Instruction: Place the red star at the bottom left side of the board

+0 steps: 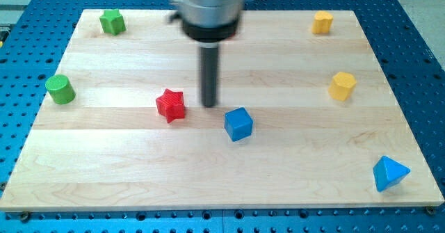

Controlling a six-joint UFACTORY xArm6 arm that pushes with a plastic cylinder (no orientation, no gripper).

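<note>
My tip just right of red star

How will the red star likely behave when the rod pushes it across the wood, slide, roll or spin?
The red star sits flat and squat, so it should probably slide, not roll or tip. Its points may make it spin if my tip, now just to its right, hits off-centre. The smooth wooden board suggests little drag.
</note>
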